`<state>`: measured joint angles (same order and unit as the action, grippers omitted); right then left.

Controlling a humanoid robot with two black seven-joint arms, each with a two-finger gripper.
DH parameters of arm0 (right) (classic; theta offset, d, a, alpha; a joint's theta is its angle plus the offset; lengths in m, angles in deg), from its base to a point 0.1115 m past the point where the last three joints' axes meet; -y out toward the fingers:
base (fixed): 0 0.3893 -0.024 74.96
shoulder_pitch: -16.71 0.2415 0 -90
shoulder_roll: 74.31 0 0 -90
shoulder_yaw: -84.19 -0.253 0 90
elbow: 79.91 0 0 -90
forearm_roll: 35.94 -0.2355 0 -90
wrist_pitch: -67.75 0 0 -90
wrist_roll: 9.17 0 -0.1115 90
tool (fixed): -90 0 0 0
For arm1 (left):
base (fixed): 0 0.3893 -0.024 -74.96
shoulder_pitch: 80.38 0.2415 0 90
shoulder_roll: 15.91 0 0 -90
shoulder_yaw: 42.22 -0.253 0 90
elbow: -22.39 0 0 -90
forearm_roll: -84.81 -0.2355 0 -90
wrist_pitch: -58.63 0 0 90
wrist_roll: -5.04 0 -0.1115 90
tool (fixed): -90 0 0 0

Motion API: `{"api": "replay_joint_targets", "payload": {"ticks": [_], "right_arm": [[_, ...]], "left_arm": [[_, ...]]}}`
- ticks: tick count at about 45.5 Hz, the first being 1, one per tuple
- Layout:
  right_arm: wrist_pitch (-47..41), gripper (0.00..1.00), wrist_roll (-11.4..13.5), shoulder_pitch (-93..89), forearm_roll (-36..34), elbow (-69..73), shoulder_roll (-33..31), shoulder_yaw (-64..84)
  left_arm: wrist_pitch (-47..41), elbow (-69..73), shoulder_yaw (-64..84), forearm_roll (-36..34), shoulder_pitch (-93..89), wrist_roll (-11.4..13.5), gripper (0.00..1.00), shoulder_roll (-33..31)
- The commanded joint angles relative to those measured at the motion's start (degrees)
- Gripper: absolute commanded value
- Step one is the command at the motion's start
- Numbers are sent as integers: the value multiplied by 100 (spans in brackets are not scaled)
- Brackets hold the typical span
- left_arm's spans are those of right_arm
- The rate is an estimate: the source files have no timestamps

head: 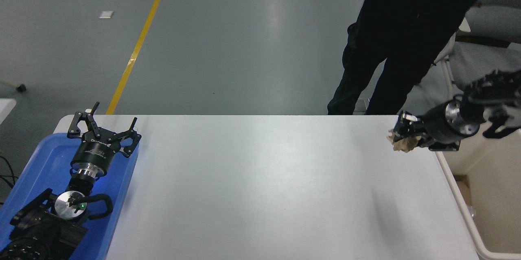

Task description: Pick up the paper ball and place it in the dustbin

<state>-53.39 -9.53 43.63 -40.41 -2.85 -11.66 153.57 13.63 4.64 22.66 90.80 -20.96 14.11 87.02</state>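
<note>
My right gripper (pixel 401 137) has its jaws clenched on the crumpled tan-brown paper ball (pixel 403 143), held in the air above the white desk (pixel 252 178) at its far right corner, just beside the cream-beige rectangular plastic dustbin (pixel 468 219). Ball looks light, soft, crushable; it should not slip much, but a loose flap could tear free, so the grip belongs on the dense middle. It hangs partly below the jaws. Left gripper (pixel 103 127) parked over the shallow blue plastic tray (pixel 36 158), jaws spread, empty.
</note>
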Motion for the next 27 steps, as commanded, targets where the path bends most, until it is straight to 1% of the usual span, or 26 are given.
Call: {"api": "replay_joint_targets", "payload": {"ticks": [1,7,17,23,27], "right_arm": [[-867,0,19,1887,78,810,-25,129],[-990,0,27,2274,201,960,-16,129],[-1017,0,36,2336,201,960,-8,146],[-938,0,45,2310,210,899,19,234],[-806,0,63,2239,236,794,10,576]], "left_arm": [[0,-1,-2,-2,-1,-2,99,-1],[0,-1,-2,-2,-1,-2,99,-1],[0,-1,-2,-2,-1,-2,99,-1],[0,-1,-2,-2,-1,-2,99,-1],[0,-1,-2,-2,-1,-2,99,-1]]}}
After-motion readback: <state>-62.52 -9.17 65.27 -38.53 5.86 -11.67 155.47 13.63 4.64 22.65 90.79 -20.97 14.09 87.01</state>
